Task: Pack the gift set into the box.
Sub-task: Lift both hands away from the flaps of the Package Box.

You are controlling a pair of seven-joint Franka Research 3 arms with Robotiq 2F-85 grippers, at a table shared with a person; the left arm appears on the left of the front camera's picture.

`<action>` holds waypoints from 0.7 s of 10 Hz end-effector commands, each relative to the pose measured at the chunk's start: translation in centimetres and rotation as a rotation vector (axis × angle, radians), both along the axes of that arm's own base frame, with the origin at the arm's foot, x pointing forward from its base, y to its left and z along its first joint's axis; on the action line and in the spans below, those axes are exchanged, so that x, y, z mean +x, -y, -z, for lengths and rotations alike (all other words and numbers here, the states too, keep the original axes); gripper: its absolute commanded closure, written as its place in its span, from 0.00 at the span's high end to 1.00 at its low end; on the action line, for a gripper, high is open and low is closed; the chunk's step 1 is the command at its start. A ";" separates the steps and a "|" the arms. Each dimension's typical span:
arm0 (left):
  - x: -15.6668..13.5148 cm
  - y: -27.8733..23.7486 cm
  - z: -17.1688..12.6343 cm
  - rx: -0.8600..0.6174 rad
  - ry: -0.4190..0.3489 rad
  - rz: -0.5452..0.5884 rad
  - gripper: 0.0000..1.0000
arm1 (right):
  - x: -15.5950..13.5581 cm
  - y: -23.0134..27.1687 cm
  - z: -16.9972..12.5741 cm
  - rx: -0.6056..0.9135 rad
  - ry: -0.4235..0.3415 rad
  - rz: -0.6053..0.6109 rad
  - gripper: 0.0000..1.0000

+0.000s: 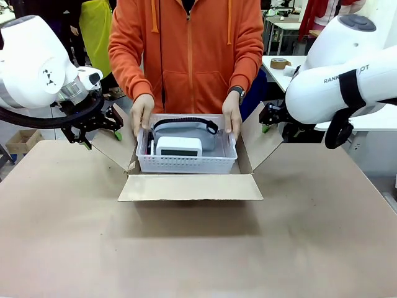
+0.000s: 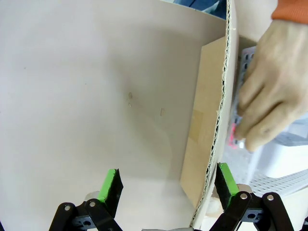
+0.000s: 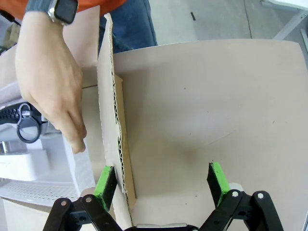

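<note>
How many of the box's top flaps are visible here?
4: the near flap lying flat toward the camera, the left flap angled up by the left claw, the right flap by the right claw. The fourth is behind the basket.

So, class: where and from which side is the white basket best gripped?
Probably grip the basket by its short end rims, from above: pouch and white device fill its middle, and the box's raised side flaps block sideways approaches.
</note>
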State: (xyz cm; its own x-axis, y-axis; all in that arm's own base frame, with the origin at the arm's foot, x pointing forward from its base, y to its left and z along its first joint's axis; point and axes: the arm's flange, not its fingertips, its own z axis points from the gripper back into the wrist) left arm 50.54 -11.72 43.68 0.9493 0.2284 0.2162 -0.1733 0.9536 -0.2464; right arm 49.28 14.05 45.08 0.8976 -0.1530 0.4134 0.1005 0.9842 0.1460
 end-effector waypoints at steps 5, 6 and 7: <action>-0.1 0.0 -0.1 0.011 0.006 -0.016 1.00 | 0.1 -0.4 -0.4 -0.016 -0.002 0.026 1.00; -0.1 0.0 -0.1 0.011 0.006 -0.016 1.00 | 0.1 -0.4 -0.4 -0.016 -0.002 0.026 1.00; -0.1 0.0 -0.1 0.011 0.006 -0.016 1.00 | 0.1 -0.4 -0.4 -0.016 -0.002 0.026 1.00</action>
